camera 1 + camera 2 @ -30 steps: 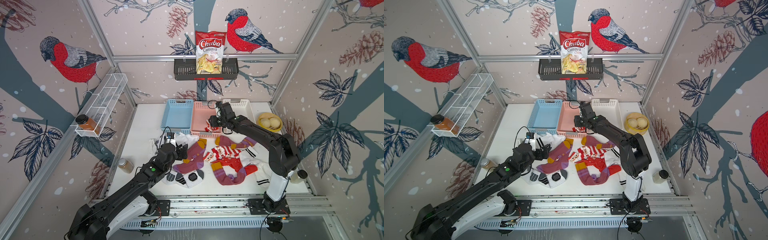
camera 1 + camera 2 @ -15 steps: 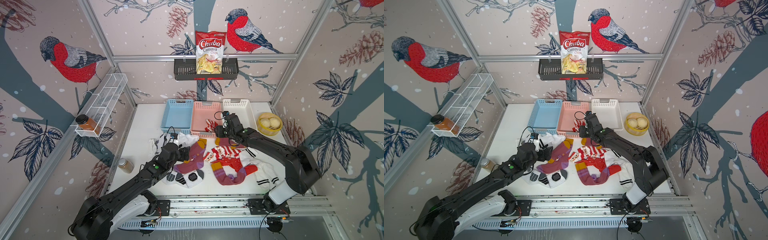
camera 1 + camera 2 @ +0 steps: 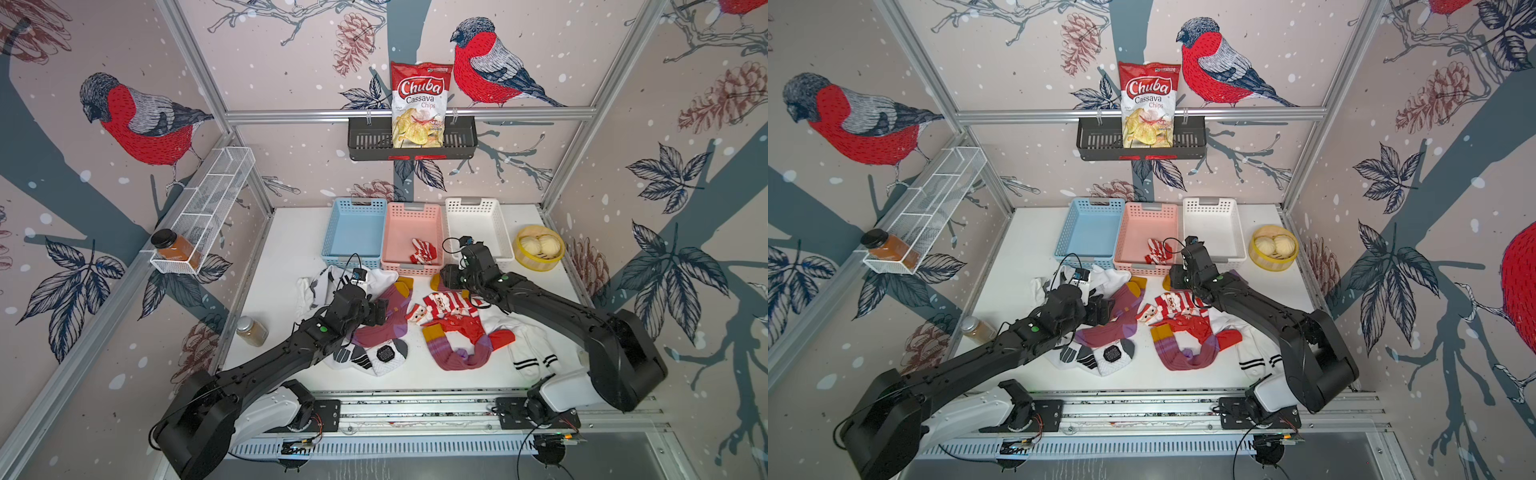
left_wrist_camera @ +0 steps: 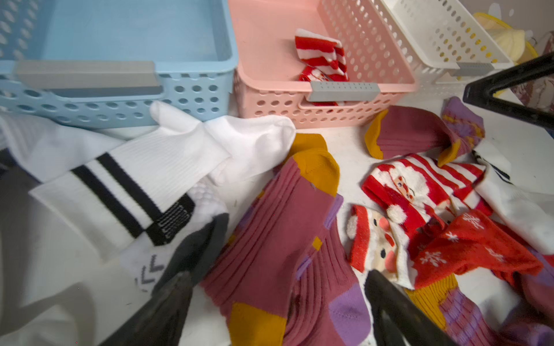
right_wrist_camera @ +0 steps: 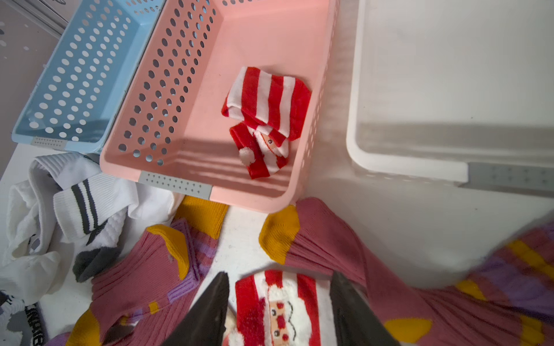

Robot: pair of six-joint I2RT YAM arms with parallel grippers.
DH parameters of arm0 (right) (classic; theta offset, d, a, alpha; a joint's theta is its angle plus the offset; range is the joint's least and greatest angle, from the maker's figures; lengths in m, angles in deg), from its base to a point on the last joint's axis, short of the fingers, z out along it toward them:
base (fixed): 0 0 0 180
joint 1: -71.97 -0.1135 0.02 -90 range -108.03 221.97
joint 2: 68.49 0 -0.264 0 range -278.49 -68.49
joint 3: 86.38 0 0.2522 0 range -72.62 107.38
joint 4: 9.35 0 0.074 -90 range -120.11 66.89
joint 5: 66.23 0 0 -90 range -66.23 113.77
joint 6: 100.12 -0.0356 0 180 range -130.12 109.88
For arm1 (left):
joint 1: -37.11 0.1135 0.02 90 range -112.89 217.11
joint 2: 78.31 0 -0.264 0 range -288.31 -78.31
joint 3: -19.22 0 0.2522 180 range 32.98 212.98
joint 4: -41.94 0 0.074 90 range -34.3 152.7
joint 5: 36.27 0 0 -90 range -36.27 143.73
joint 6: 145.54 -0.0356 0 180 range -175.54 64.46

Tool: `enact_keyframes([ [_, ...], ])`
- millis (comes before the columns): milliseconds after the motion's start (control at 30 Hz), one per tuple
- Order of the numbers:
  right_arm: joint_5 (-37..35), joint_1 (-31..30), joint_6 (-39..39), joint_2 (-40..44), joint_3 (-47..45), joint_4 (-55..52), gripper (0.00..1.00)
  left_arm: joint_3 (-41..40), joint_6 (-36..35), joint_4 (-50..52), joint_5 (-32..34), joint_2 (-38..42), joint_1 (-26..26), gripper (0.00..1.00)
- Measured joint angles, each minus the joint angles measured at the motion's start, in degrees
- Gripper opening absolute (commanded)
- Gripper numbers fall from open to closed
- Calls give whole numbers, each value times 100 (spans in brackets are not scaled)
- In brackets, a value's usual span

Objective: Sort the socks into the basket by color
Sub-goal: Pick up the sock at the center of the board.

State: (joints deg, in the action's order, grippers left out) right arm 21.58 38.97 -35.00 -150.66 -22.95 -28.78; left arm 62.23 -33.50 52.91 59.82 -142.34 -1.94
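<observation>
Socks lie heaped in front of three baskets: blue (image 3: 359, 202), pink (image 3: 411, 205) and white (image 3: 471, 201). One red-and-white sock (image 3: 424, 251) lies in the pink basket (image 5: 209, 75). My left gripper (image 4: 281, 299) is open, its fingers on either side of a maroon sock with mustard patches (image 4: 278, 227); in a top view it (image 3: 380, 311) hovers low over that sock. My right gripper (image 5: 278, 308) is open astride a red-and-white Santa sock (image 5: 278, 299), just in front of the pink basket (image 3: 1148, 208). White socks with black stripes (image 4: 120, 179) lie to the left.
A yellow bowl of buns (image 3: 539, 247) stands right of the white basket. A small jar (image 3: 252, 331) sits at the table's left edge. A wire shelf with a bottle (image 3: 174, 249) hangs on the left wall. A chips bag (image 3: 419, 104) stands in a black rack on the back wall.
My right gripper has drawn back from over the pink basket and come down over the Santa sock. The left gripper has edged further over the maroon sock.
</observation>
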Motion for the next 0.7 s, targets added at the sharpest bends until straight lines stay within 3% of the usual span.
enact_keyframes([
  [300, -81, 282, -74, 621, -356, -44, 60, 608, -111, -166, -168, -1080, -562, 88],
  [700, -42, 527, -85, 664, -708, 48, 60, 1141, -151, -385, -660, -2092, -887, 81],
])
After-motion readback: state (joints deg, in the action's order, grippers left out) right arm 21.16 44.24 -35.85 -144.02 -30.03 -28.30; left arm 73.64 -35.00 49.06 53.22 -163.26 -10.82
